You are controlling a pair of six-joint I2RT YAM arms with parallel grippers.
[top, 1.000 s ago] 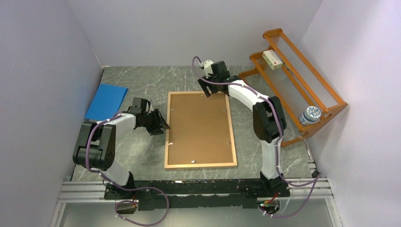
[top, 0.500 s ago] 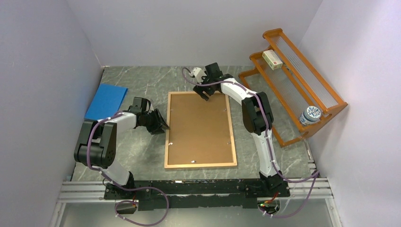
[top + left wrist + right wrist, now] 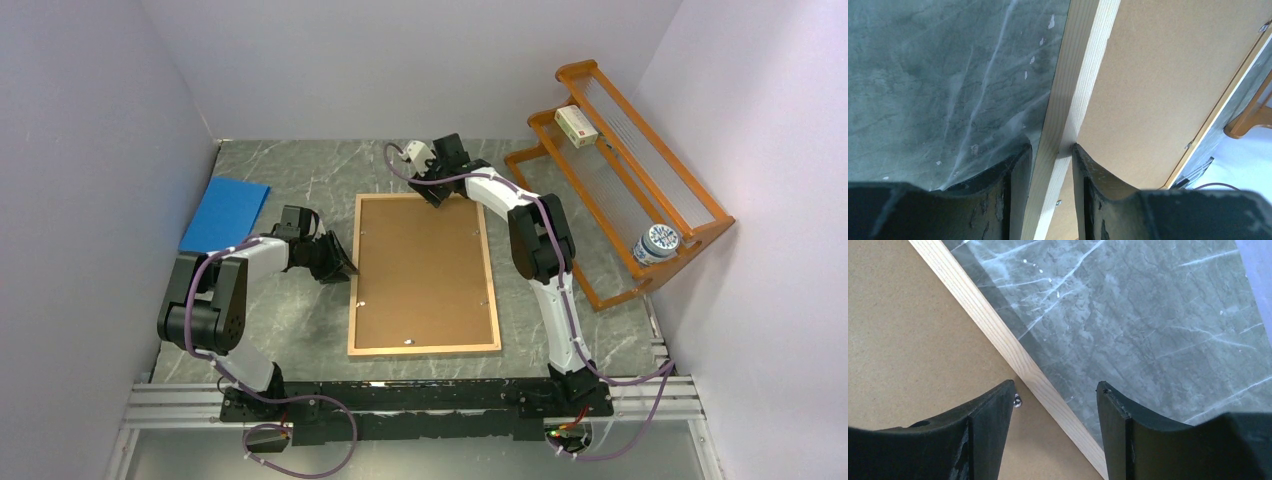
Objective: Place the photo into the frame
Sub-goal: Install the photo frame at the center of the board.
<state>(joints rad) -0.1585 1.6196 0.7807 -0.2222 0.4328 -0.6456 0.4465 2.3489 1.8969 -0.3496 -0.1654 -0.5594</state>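
The frame (image 3: 424,350) lies face down on the marble table, its brown hardboard backing (image 3: 425,270) facing up. The photo is out of view. My left gripper (image 3: 340,265) sits at the frame's left border. In the left wrist view its two fingers stand on either side of the light wooden strip (image 3: 1083,60), not yet pressed against it, so the left gripper (image 3: 1049,147) is still closing on the strip. My right gripper (image 3: 437,195) hovers at the frame's far border. In the right wrist view this border (image 3: 973,305) runs between the spread fingers of the right gripper (image 3: 1056,385), with a gap on each side.
A plain blue sheet (image 3: 225,213) lies at the far left of the table. An orange slatted rack (image 3: 620,170) stands at the right and holds a small box (image 3: 576,126) and a blue-and-white cup (image 3: 656,243). Small metal tabs (image 3: 1017,400) dot the backing's edge.
The right gripper shifted left along the far border and lowered over it, its fingers narrowing somewhat. The left gripper's fingers closed in on the left border. The frame stayed put.
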